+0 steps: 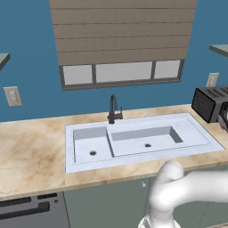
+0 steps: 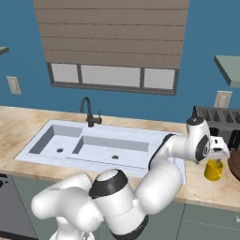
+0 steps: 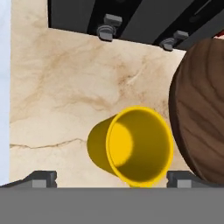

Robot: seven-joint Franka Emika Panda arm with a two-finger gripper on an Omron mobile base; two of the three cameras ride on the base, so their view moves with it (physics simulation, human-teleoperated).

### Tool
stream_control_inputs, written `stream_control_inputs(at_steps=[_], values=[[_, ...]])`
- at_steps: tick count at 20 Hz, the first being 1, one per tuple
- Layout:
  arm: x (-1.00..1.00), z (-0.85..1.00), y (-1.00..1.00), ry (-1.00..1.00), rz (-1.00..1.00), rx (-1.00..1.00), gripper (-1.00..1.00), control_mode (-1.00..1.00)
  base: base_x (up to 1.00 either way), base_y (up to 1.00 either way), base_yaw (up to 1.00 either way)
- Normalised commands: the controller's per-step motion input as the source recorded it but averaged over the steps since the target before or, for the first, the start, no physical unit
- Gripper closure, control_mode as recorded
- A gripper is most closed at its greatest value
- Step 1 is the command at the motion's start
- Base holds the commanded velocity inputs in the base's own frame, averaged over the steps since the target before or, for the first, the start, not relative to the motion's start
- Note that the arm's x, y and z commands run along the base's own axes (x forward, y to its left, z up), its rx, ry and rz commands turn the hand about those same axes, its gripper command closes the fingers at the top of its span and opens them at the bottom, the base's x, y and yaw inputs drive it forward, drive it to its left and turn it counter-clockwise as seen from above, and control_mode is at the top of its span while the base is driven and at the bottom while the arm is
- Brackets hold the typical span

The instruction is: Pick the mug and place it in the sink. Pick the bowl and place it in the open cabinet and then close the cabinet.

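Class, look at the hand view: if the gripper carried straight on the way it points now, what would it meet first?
Most likely the yellow mug: the gripper looks down into its mouth, jaws spread to either side. Depth is hard to judge.

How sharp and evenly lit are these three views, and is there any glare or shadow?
Left base view: flat, even light, no glare; the sink shows soft grey shading inside its basins. Right base view: crisp, the yellow mug evenly lit below the gripper. Hand view: the mug's inside is shaded on one side, the wooden bowl close, its grain slightly soft.
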Motion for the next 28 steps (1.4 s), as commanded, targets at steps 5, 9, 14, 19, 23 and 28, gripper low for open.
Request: stream_control_inputs(at_steps=[5,9,14,19,23,28], values=[[0.05,-0.03,-0.09,0.16,0.0,0.02,-1.0,-1.0,0.0,0.0,0.0],[0.05,-0.18,-0.14,0.11,0.0,0.05,-1.0,-1.0,0.0,0.0,0.0],[0.0,-0.17,0.0,0.07,0.0,0.03,-1.0,-1.0,0.0,0.0,0.0],[0.0,-0.13,0.0,0.04,0.0,0.02,-1.0,-1.0,0.0,0.0,0.0],[0.0,-0.19,0.0,0.03,0.0,0.04,-1.0,-1.0,0.0,0.0,0.0],[0.0,-0.2,0.0,0.02,0.0,0.05,-1.0,-1.0,0.0,0.0,0.0]])
